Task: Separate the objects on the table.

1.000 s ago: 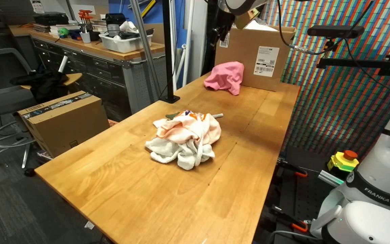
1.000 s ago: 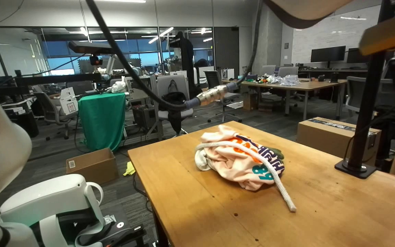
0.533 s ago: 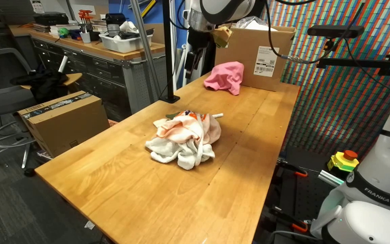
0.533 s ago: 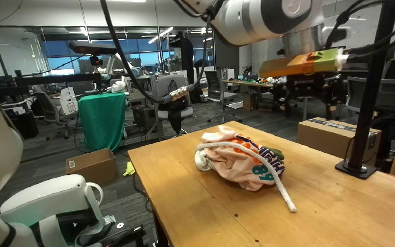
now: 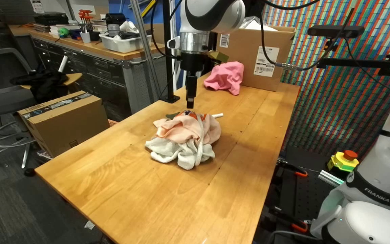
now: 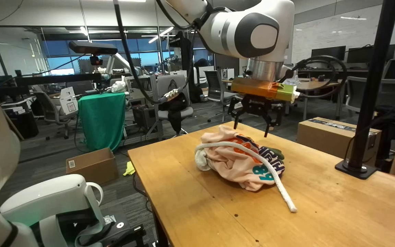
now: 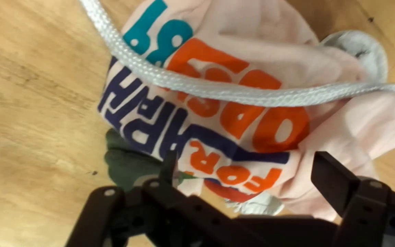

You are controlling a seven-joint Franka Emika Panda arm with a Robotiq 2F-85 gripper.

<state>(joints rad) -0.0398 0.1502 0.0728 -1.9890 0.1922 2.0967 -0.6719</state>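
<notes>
A peach-cream cloth [image 5: 181,128] with orange, navy and teal lettering lies crumpled on the wooden table [image 5: 141,196]. Beneath its near side spreads a white-grey cloth [image 5: 178,154]. A thick white cord [image 6: 285,193] runs across the top and onto the wood. In the wrist view a dark green piece [image 7: 129,168] and a red sliver [image 7: 231,192], seemingly of the plush toy, peek from under the peach cloth; the rest is hidden. The bright pink cloth [image 5: 224,77] sits apart at the far end. My gripper [image 6: 250,131] points down above the heap, fingers apart, holding nothing.
A large cardboard box [image 5: 242,51] stands behind the pink cloth on the table. A black pole [image 6: 358,144] rises from a base at the table's edge, to one side of the heap. A closed carton [image 5: 63,122] rests on a lower level beside the table.
The arm has swung in from the far end, away from the pink cloth, and come down over the heap, its gripper now pointing straight down. The cloths have not moved.
</notes>
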